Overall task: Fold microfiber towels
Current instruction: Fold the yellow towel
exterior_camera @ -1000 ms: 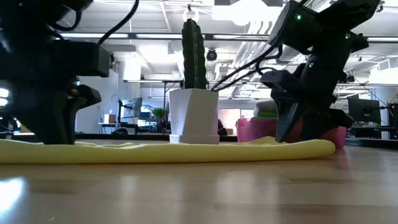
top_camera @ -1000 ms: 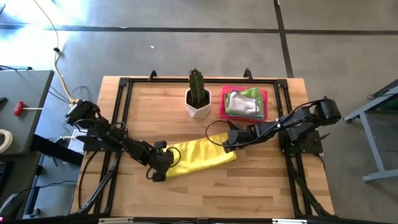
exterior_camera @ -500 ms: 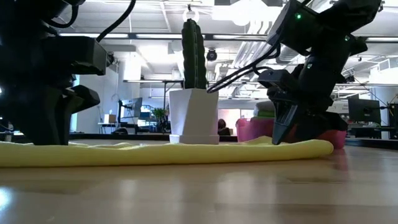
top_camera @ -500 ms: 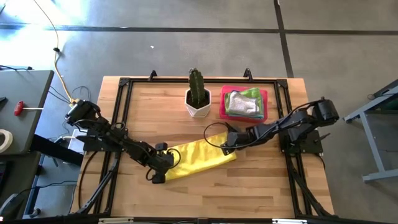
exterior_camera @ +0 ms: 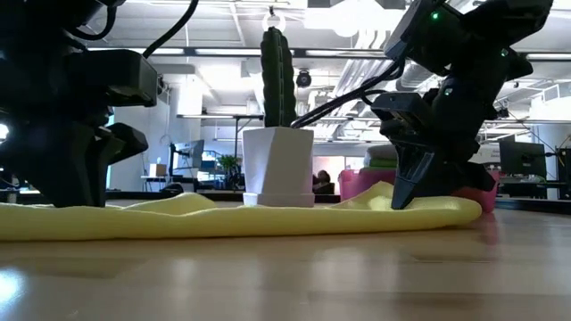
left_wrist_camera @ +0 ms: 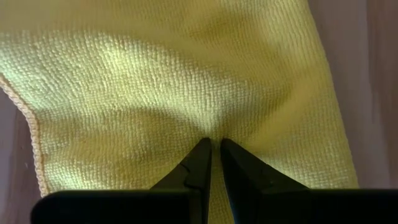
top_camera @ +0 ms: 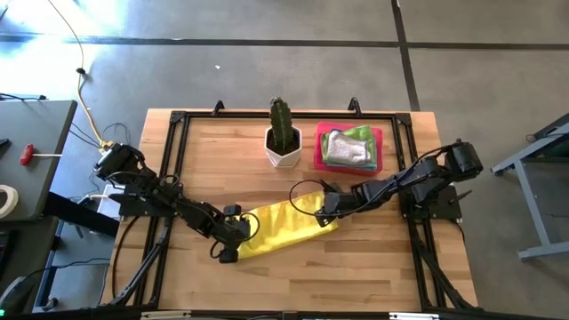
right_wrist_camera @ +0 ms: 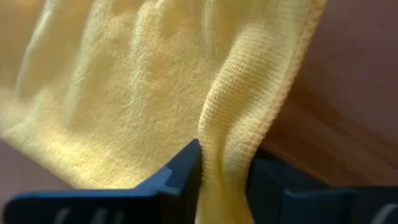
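The yellow towel [top_camera: 280, 227] lies long across the middle of the bench, its left end pinched by the left hand [top_camera: 229, 240], its right end between the closing fingers of the right hand [top_camera: 325, 208].

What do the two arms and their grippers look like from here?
Both arms are dark, nearly black, built of jointed links with black cables looping alongside. The left gripper and right gripper each end in two slim, dark fingers that taper to thin tips. A small green light glows on the right arm in the low view. Small white marks show on the right gripper.
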